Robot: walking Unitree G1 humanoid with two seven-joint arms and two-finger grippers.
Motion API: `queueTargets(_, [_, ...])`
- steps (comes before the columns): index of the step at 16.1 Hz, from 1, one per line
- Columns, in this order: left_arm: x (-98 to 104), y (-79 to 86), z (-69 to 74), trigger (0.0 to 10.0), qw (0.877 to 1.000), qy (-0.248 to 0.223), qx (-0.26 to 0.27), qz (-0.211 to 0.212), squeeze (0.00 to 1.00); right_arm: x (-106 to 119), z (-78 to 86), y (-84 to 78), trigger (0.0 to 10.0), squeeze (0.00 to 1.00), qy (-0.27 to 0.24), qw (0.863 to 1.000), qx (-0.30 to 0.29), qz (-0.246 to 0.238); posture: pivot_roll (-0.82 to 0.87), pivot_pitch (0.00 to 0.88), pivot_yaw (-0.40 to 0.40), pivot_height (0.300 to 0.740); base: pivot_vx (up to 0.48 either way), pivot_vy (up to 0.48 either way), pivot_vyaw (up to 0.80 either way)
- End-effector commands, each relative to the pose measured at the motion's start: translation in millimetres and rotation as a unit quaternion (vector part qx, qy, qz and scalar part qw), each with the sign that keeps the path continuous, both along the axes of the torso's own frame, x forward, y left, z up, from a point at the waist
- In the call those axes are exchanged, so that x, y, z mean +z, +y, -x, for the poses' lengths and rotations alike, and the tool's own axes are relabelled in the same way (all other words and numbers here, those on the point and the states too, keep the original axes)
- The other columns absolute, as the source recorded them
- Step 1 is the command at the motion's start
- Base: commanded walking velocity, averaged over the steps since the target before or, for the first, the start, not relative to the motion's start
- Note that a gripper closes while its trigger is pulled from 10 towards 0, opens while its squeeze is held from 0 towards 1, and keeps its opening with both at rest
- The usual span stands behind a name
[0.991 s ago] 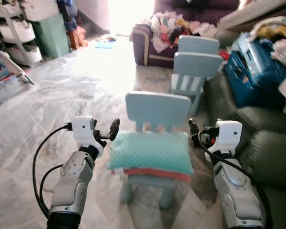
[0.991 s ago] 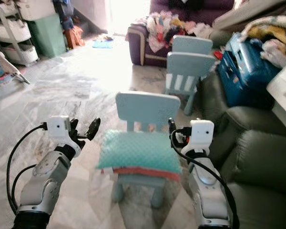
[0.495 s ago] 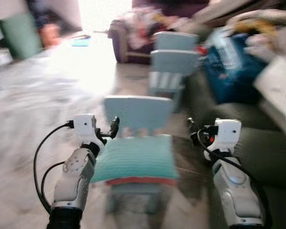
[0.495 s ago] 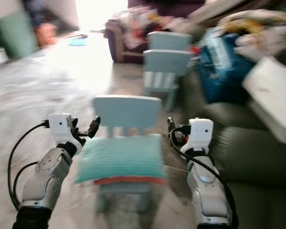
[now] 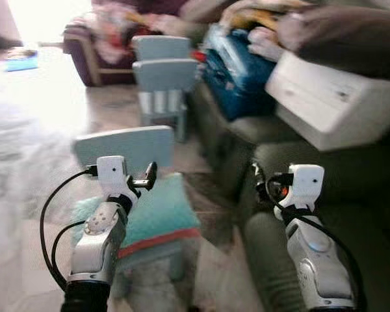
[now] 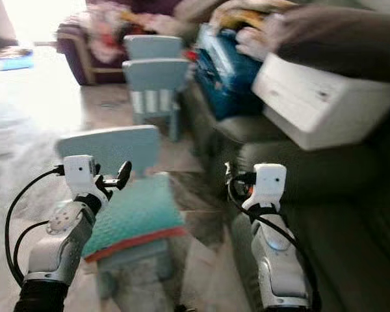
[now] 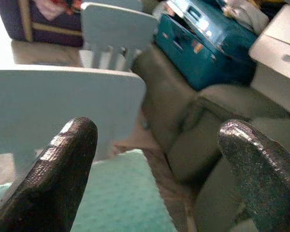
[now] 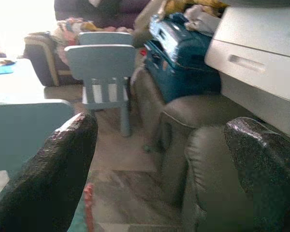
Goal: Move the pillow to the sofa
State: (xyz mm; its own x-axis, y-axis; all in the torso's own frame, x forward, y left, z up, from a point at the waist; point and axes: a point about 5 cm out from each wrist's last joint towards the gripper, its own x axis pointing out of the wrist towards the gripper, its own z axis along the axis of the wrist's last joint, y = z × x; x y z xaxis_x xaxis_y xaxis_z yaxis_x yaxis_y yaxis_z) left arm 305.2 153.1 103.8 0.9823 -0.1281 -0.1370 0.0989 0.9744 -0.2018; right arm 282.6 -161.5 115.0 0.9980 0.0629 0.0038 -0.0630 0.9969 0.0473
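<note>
Both silver arms are raised in front of the body, bent at the elbow, with the forearms pointing forward and roughly level. Each wrist carries a white camera block with black cables running back along the arm. The left hand point(image 5: 149, 175) is at the same height as the right hand point(image 5: 257, 174). In the wrist views, the black fingers point(image 7: 58, 179) of the left hand stand wide apart with nothing between them, and the fingers point(image 8: 48, 179) of the right hand are also spread wide and hold nothing.

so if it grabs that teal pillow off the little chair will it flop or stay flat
The teal pillow looks thin and soft and overhangs the blue chair seat, so it would probably sag from a one-edge grip. It looks light. Both the left gripper and right gripper are open, so a two-sided hold seems steadier.
</note>
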Motion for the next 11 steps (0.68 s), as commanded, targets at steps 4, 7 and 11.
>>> queueTargets(4, [0.6, 5.7, -1.2, 10.0, 1.000, 0.002, 0.017, 0.004, 0.00, 4.6, -0.7, 1.6, 10.0, 0.00, -0.007, 1.000, 0.005, 0.003, -0.07, 0.026, -0.040, 0.740, 0.000, 0.000, 0.00])
queueTargets(7, [1.6, 7.2, -1.2, 10.0, 1.000, 0.000, 0.027, 0.011, 0.00, 4.3, -0.2, 1.7, 10.0, 0.00, -0.006, 1.000, 0.006, 0.004, -0.07, 0.027, -0.041, 0.740, 0.000, 0.000, 0.00])
queueTargets(11, [1.0, 8.2, 0.0, 10.0, 0.999, 0.002, 0.030, 0.013, 0.00, 3.1, 0.9, 2.3, 10.0, 0.00, -0.004, 1.000, 0.008, 0.003, -0.06, 0.027, -0.042, 0.740, 0.000, 0.000, 0.00])
